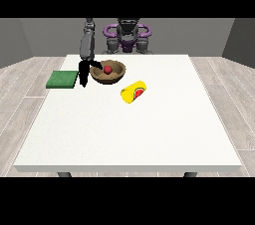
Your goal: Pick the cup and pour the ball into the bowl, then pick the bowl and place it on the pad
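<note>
A brown wooden bowl (116, 74) stands on the table's far left part with a red ball (107, 69) inside it. The hand at the view's left (84, 72) hangs at the bowl's left rim, fingers pointing down and close to or touching the rim. A yellow cup (134, 92) with a red mark lies on its side just right of and nearer than the bowl. A green pad (63, 79) lies at the table's left edge, left of the hand. The other hand does not show.
The white table (129, 134) stretches wide toward the camera. The robot's torso (127, 37) stands behind the far edge.
</note>
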